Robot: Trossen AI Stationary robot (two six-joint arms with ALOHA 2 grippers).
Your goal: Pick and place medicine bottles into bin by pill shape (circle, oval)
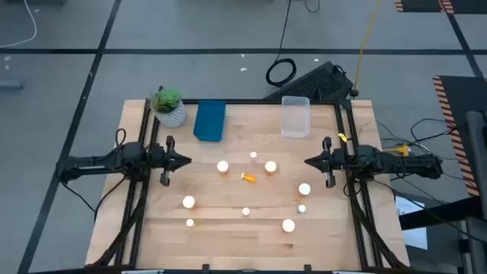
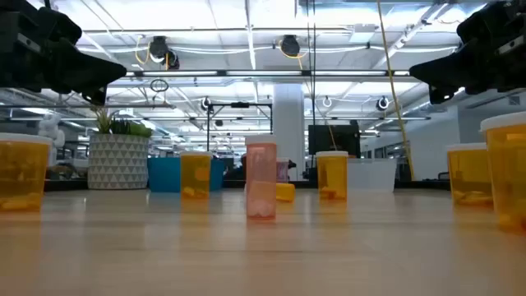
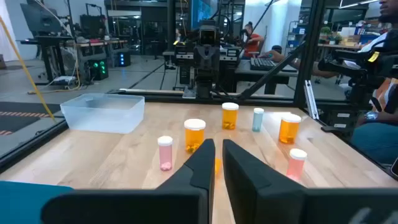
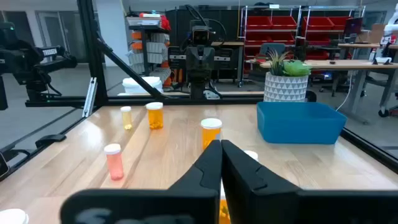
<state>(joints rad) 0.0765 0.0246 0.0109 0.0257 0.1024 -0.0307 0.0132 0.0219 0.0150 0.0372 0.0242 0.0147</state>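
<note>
Now the worktop [image 1: 228,236] is seen from above, pale wood, with both arms parked at its sides. The left claw [image 1: 185,160] is held at the left edge, its fingers pressed nearly together with only a thin slit between them, nothing pinched. The right claw [image 1: 309,162] is held at the right edge, pointed inward, fingers likewise pressed nearly together and gripping nothing.

At the far side a blue bin [image 1: 210,120] is set beside a potted plant [image 1: 168,106], and a clear bin [image 1: 295,116] is placed further to the right, well apart from the blue one.

The bottles are scattered across the middle and near part of the worktop, all outside both bins. Two white-capped bottles [image 1: 222,167] [image 1: 270,167] are stood upright between the claws, with a small pale one [image 1: 253,157] just behind them. One orange bottle [image 1: 249,177] is laid on its side near the centre. Another capped bottle [image 1: 304,189] is stood near the right claw, with a tiny one [image 1: 302,208] just in front of it. Nearer the front edge, bottles [image 1: 188,202] [image 1: 288,224] are stood apart, and small ones [image 1: 189,223] [image 1: 246,211] are dotted between.
</note>
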